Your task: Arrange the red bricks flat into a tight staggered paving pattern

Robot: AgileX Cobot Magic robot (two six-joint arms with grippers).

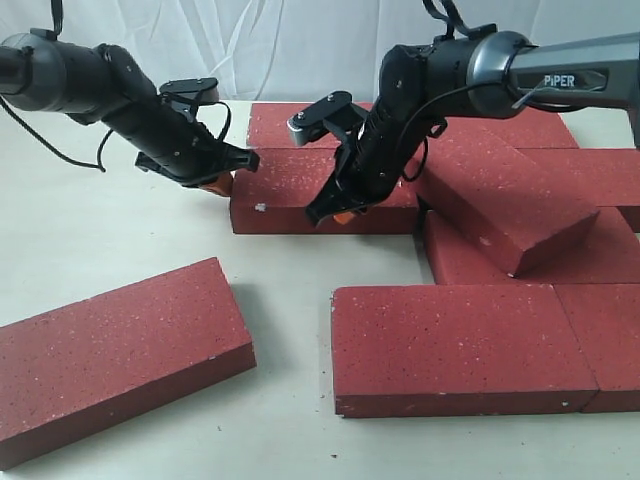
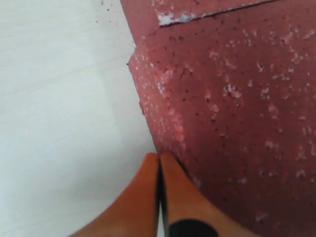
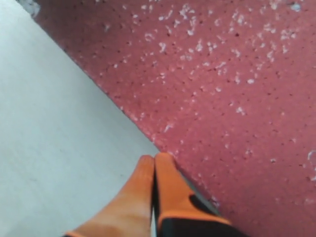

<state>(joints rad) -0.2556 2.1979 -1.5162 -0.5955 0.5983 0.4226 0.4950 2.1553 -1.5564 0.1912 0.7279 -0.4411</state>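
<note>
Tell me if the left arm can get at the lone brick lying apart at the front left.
Probably yes. The lone brick lies flat on bare table, with nothing on or against it, on the left gripper's own side. Its fingers are shut, though.

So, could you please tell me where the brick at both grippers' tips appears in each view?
Exterior view: the brick lies mid-picture, left gripper at its left end, right gripper at its front edge.
Left wrist view: the brick fills the area past the shut orange tips.
Right wrist view: likewise, its speckled top past the shut tips.
Shared landmark: the white table along the brick's edge.
</note>
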